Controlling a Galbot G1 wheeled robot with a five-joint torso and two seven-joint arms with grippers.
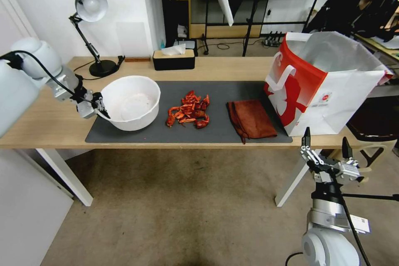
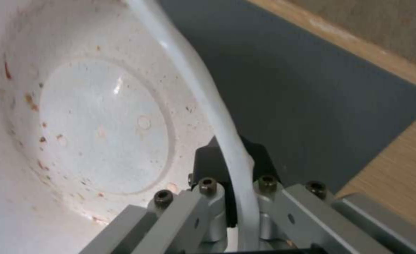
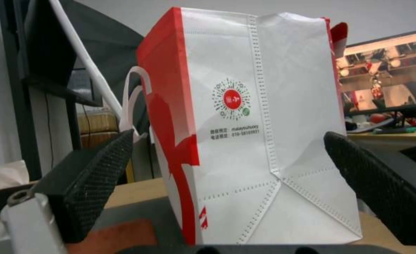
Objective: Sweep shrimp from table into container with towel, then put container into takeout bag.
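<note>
The white container [image 1: 132,103] sits at the left end of the dark mat on the table [image 1: 45,120]. My left gripper [image 1: 101,107] is shut on the container's left rim [image 2: 208,102], one finger inside and one outside. A heap of red shrimp [image 1: 190,110] lies mid-mat, right of the container. The rust-brown towel [image 1: 251,119] lies folded further right. The red and white takeout bag [image 1: 320,87] stands open at the table's right end. My right gripper [image 1: 326,145] hangs open in front of the table's front edge, facing the takeout bag [image 3: 260,123].
A black tissue box [image 1: 173,59] and a desk lamp [image 1: 89,12] stand at the back of the table. A dark chair [image 1: 374,126] is right of the bag. Carpeted floor lies in front of the table.
</note>
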